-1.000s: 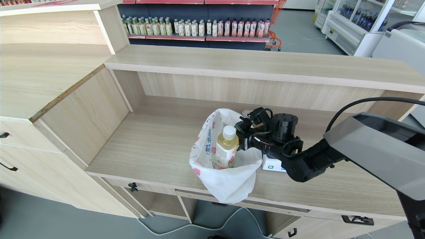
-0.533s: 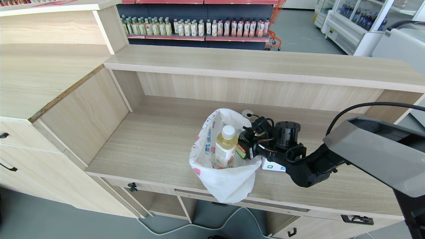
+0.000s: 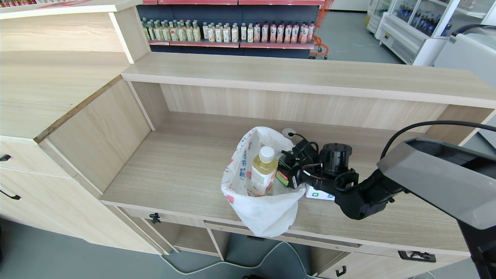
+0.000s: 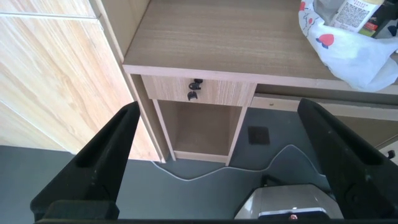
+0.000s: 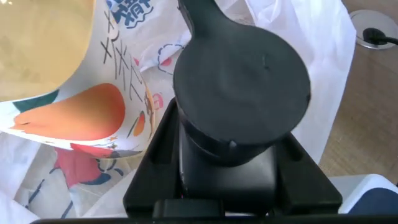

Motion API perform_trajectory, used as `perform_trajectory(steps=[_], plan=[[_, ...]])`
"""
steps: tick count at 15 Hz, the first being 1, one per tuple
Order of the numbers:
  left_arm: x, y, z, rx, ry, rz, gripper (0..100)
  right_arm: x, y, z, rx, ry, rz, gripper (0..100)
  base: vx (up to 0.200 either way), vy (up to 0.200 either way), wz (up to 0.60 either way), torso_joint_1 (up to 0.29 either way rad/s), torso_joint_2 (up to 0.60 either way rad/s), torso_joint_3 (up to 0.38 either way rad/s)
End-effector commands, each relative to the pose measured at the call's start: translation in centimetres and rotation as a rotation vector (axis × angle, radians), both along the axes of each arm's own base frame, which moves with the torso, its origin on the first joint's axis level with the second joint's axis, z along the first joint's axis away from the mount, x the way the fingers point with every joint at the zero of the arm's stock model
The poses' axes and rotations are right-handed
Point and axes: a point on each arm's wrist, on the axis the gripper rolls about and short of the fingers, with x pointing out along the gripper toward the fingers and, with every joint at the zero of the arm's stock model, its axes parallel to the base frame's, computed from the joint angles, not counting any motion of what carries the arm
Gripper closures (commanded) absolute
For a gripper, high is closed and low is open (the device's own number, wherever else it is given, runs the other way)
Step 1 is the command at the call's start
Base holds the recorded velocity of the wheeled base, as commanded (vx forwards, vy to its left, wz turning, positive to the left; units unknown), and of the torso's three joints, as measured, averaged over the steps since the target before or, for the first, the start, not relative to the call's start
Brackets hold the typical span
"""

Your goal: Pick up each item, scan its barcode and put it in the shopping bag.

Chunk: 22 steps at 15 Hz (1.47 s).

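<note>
Shopping bag [image 3: 263,211] is sitting open at the front edge of the wooden surface [image 3: 174,170], with a bottle [image 3: 264,170] of yellow drink standing upright inside it. The right end effector [image 3: 286,175] is dipping over the bag's rim, pinching a dark item [image 3: 282,179] with a red and green label. A white box [image 3: 318,193] is lying just beside the bag.

From the left wrist, the left end effector [image 4: 221,162] is hanging with fingers spread wide, out in front of the cupboard.

From the right wrist, the item's black round top is sitting between the fingers, against the bag's printed plastic.
</note>
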Motion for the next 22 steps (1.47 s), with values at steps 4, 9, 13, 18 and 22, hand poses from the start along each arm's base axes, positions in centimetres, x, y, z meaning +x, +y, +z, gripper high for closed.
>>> perform_trajectory(steps=[4,9,13,18,22], plan=[[0.0,0.0,0.0,0.0,0.001,0.0,0,0.1,0.1,0.3,0.01,-0.007,0.008,0,0.0,0.0,0.0,0.0,0.0,0.0],[0.0,0.0,0.0,0.0,0.001,0.0,0,0.0,-0.2,1.5,0.047,-0.01,0.024,0,0.0,0.0,0.0,0.0,0.0,0.0],[0.0,0.0,0.0,0.0,0.001,0.0,0,-0.5,-1.4,5.5,0.14,-0.041,0.023,0,0.0,0.0,0.0,0.0,0.0,0.0],[0.0,0.0,0.0,0.0,0.001,0.0,0,-2.7,-4.8,10.6,0.2,-0.098,0.031,0,0.0,0.0,0.0,0.0,0.0,0.0],[0.0,0.0,0.0,0.0,0.001,0.0,0,-11.4,-10.1,16.4,0.271,-0.072,-0.094,0,0.0,0.0,0.0,0.0,0.0,0.0]])
